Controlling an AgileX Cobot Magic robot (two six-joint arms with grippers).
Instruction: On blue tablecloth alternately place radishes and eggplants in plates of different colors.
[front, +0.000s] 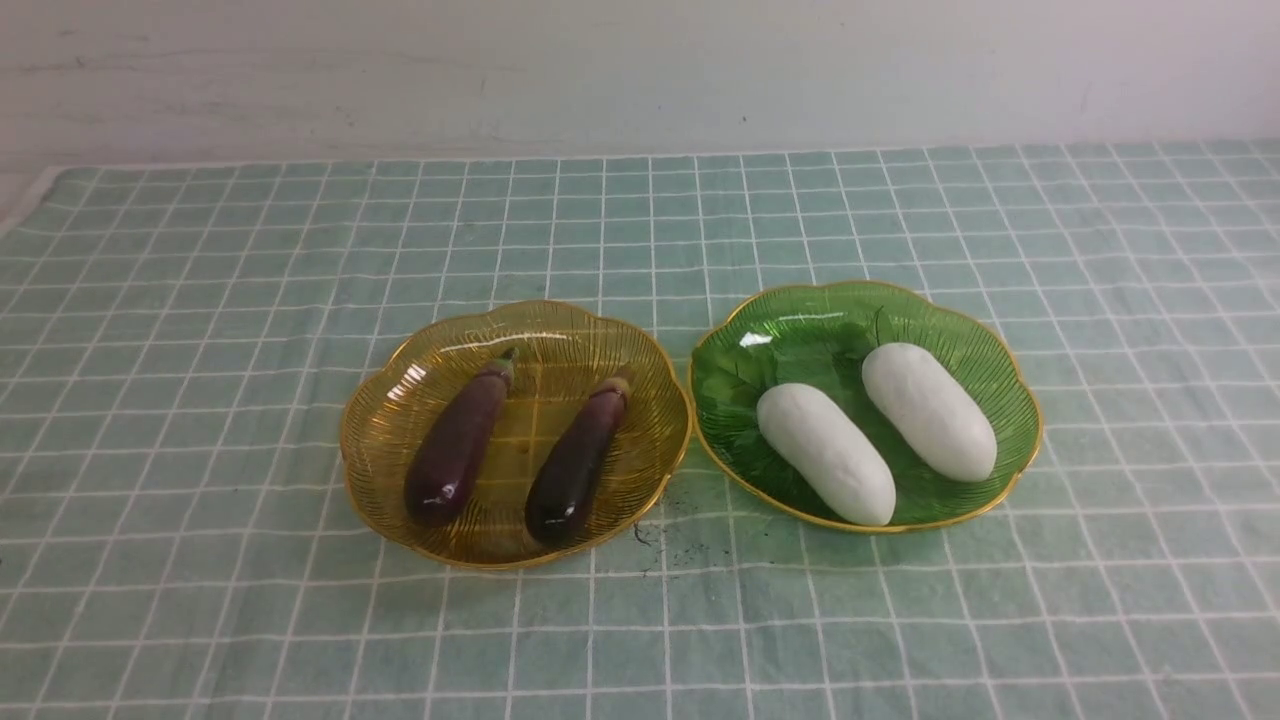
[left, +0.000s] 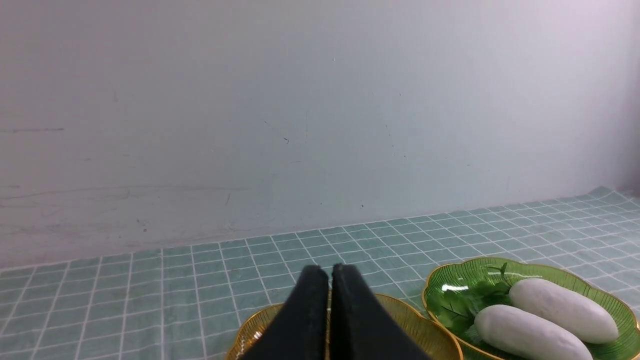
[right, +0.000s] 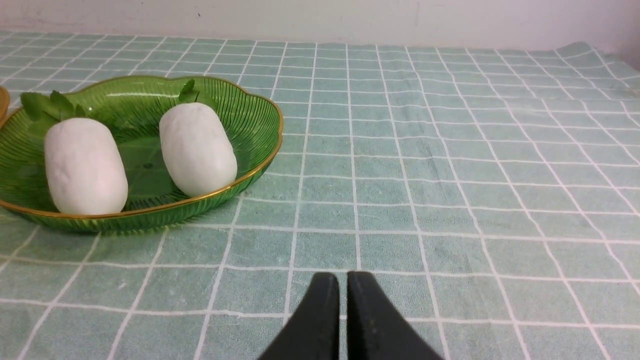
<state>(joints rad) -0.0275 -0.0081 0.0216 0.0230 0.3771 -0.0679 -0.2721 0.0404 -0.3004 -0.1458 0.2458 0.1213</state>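
Both hands are pinched together and hold nothing. Seen from its own wrist camera, the left hand (left: 330, 270) has its two black fingers pressed nearly flat against each other, with only a thin slit between them, and it hangs well short of the amber plate (left: 430, 332), on the robot's side. The right hand (right: 343, 280) looks the same in its wrist view: narrow, fingers almost touching, hovering over bare blue tablecloth (right: 450, 175) to the right of the green plate (right: 260, 145) and apart from it. Neither hand shows in the front view.

On the worktop, the blue tablecloth (front: 200, 300) carries the two plates side by side near the middle, their gold rims just beside each other. The amber plate (front: 380, 470) sits on the left and holds both eggplants: the left eggplant (front: 458, 447) and the right eggplant (front: 578, 462) lie roughly parallel, apart from each other, stem caps pointing toward the wall (front: 640, 70) and rounded ends toward the robot. The green plate (front: 1010, 400) on the right holds both radishes: the nearer radish (front: 825, 452) and the farther radish (front: 929, 410), also roughly parallel and slanted, with green leafy tops at their far ends. A few dark specks (front: 655, 540) mark the cloth just in front of the gap between the plates.
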